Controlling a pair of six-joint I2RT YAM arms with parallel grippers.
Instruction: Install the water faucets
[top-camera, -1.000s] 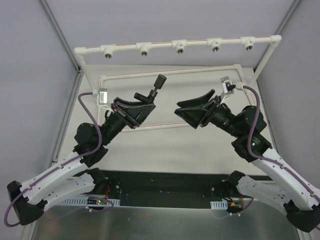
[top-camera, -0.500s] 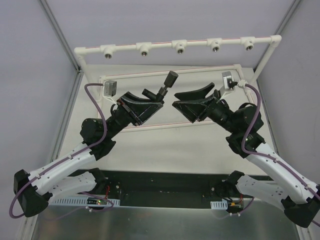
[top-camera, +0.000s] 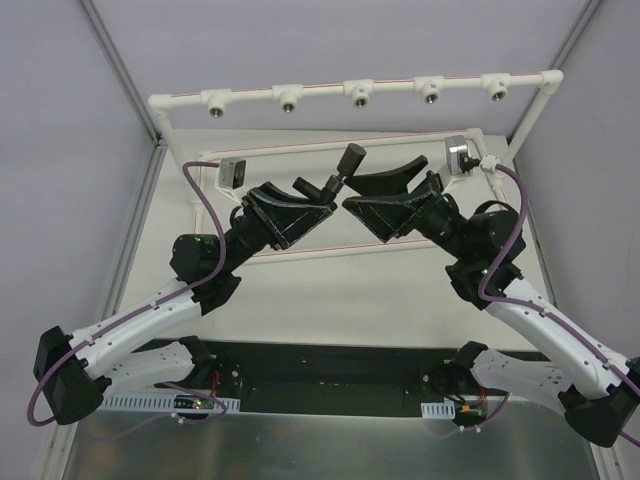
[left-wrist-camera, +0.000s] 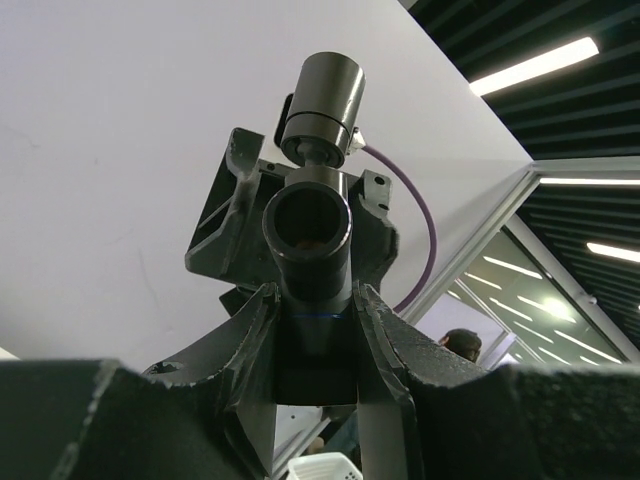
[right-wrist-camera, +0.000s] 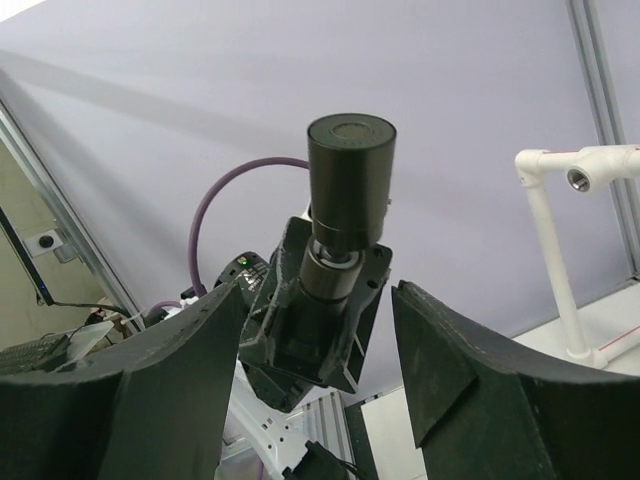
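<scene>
A black T-shaped water faucet (top-camera: 340, 170) is held in the air over the table's middle, with my left gripper (top-camera: 318, 196) shut on its body. In the left wrist view its open round mouth (left-wrist-camera: 308, 222) faces the camera, and its knob (left-wrist-camera: 322, 92) sticks up past my left gripper (left-wrist-camera: 313, 300). My right gripper (top-camera: 352, 196) stands open, its tips just right of the faucet and pointing at it. From the right wrist the faucet's knob (right-wrist-camera: 349, 170) rises ahead of my right gripper (right-wrist-camera: 318, 295). The wide-apart fingers (right-wrist-camera: 205, 345) do not touch it.
A white pipe rack (top-camera: 250, 97) spans the back, with several metal-threaded fittings (top-camera: 359, 94) along its top bar. A lower white pipe frame (top-camera: 400, 138) lies on the table behind the grippers. One rack fitting (right-wrist-camera: 580, 179) shows at the right of the right wrist view.
My left arm has swung right and up with the faucet, toward the right gripper. The right gripper has edged left and up, so the two now nearly meet.
</scene>
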